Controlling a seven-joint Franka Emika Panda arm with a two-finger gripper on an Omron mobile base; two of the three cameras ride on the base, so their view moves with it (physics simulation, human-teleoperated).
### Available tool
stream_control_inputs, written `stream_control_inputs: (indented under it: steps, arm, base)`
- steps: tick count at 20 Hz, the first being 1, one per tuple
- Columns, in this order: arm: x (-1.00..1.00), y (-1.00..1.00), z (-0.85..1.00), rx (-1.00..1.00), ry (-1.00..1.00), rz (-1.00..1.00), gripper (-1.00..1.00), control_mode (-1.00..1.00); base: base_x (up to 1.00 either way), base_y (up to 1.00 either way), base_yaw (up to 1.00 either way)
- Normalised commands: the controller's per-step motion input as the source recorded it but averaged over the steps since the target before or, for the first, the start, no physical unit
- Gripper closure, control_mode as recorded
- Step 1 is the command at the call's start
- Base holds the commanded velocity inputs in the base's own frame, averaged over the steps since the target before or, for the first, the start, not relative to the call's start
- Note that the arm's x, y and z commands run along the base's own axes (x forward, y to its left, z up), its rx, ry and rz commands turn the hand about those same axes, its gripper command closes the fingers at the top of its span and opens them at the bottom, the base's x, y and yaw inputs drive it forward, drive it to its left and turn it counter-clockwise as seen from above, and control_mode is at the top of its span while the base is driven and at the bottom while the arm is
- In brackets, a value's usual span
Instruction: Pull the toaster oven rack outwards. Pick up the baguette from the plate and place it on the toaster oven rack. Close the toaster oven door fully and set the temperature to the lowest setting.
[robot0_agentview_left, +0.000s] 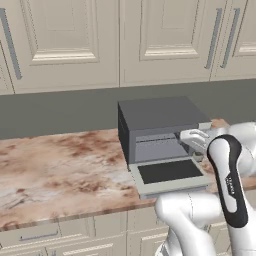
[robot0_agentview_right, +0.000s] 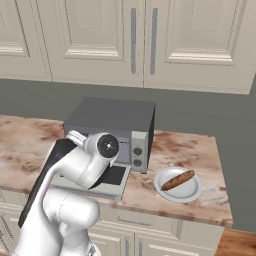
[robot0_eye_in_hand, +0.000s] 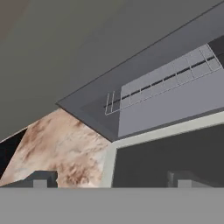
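The oven (robot0_agentview_left: 159, 127) sits on the marbled worktop (robot0_agentview_left: 60, 170), toward its right end and back from the front edge, with its rear close to the grey wall (robot0_agentview_left: 55, 110). Its door (robot0_agentview_left: 169, 175) is dropped fully open and lies flat, the dark glass facing up and its far edge reaching out to the worktop's front edge. In the hand view the rack (robot0_eye_in_hand: 162, 80) lies inside the open cavity as a pale wire grid, level, with its front bar set back from the oven's mouth. The knobs (robot0_agentview_right: 137, 156) run down the right side of the oven's front.

The plate (robot0_agentview_right: 179, 185) rests on the worktop to the right of the oven, near the front edge and apart from the oven. The baguette (robot0_agentview_right: 178, 180) lies across it at a slant, within the rim.

The end effector (robot0_agentview_left: 196, 140) hangs high in front of the oven's mouth, above the door's middle part. In the hand view its two fingertips (robot0_eye_in_hand: 40, 179) stand well apart, with nothing between them; below them are the door's pale frame and glass, and the worktop to one side.

Cream wall cabinets (robot0_agentview_left: 75, 40) hang above, and drawers (robot0_agentview_right: 150, 227) run below the worktop.
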Motion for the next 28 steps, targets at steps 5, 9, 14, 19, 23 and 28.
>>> stream_control_inputs:
  steps: [5,9,14,19,23,28]
  arm:
    - [0.62,0.0,-0.38,0.0,-0.06,-0.01,-1.0,-1.0]
    - [0.46,0.0,-0.32,0.0,-0.12,0.0,-1.0,-1.0]
    - [0.4,0.0,-0.24,0.0,-0.07,0.0,-1.0,-1.0]
    - [0.37,0.0,-0.12,0.0,0.0,0.0,-1.0,-1.0]
    - [0.29,0.0,-0.18,0.0,0.0,0.0,-1.0,-1.0]
    - [0.3,-0.03,-0.18,0.01,0.09,0.0,-1.0,-1.0]
  base:
    - [0.0,0.0,0.0]
    - [0.0,0.0,0.0]
    - [0.0,0.0,0.0]
    - [0.0,0.0,0.0]
    - [0.0,0.0,0.0]
    - [0.0,0.0,0.0]
